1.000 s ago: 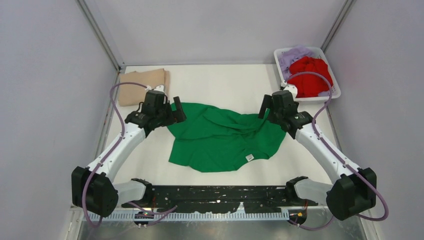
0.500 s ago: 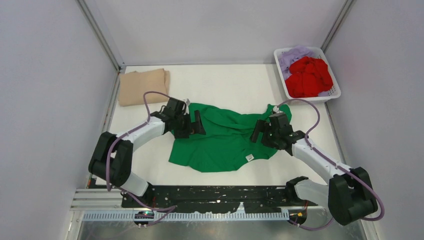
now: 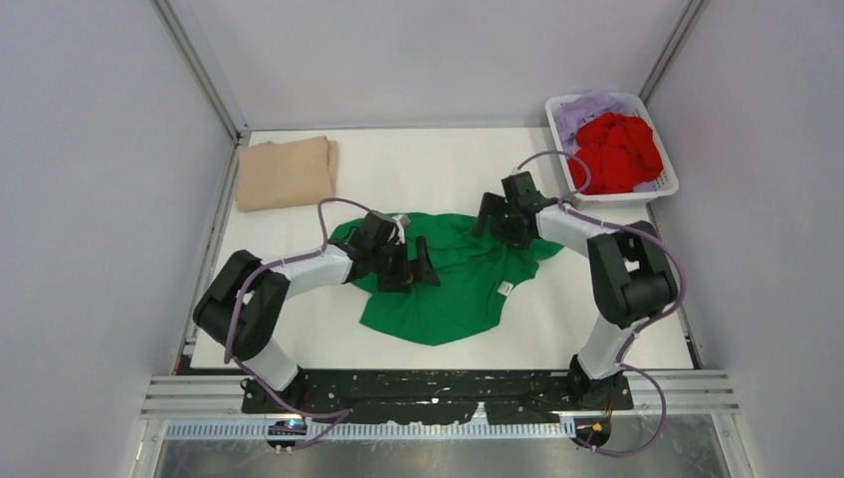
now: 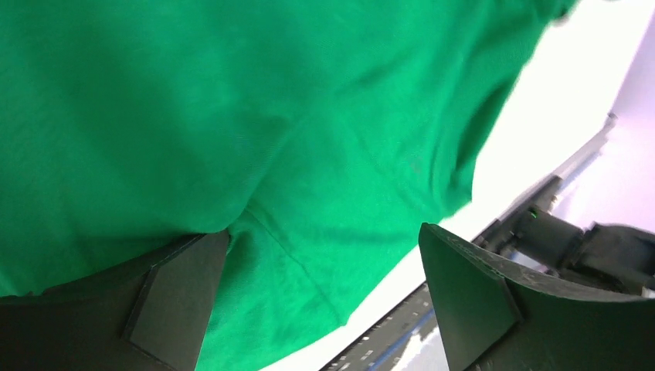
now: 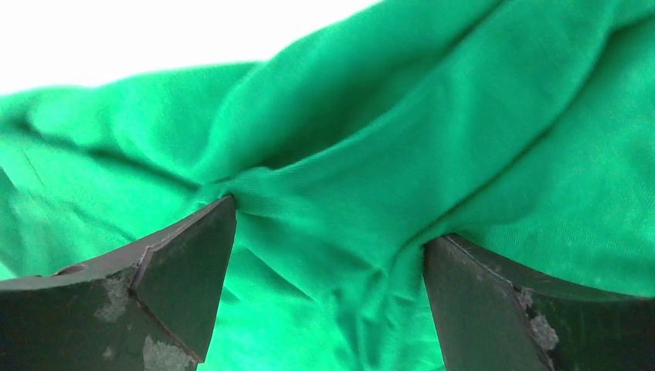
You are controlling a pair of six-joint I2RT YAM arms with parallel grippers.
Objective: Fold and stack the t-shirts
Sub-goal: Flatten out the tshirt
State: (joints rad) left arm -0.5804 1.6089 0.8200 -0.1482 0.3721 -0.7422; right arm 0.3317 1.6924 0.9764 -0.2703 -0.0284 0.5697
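Observation:
The bright green t-shirt (image 3: 453, 289) lies crumpled mid-table. My left gripper (image 3: 408, 269) is open over its left part; in the left wrist view (image 4: 324, 297) green cloth (image 4: 270, 116) fills the gap between the wide-apart fingers. My right gripper (image 3: 498, 219) is open over the shirt's far right edge; in the right wrist view (image 5: 328, 286) bunched green cloth (image 5: 386, 154) sits between its fingers. The tan t-shirt (image 3: 286, 172) lies folded at the far left. The red t-shirt (image 3: 617, 149) and the lavender t-shirt (image 3: 580, 110) sit in the basket.
The white plastic basket (image 3: 647, 193) stands at the far right corner. Grey walls enclose the table on three sides. The black rail (image 3: 438, 388) with the arm bases runs along the near edge.
Both arms have swung inward over the green shirt. The left gripper moved right and nearer, the right moved left. The shirt has bunched up narrower and shifted.

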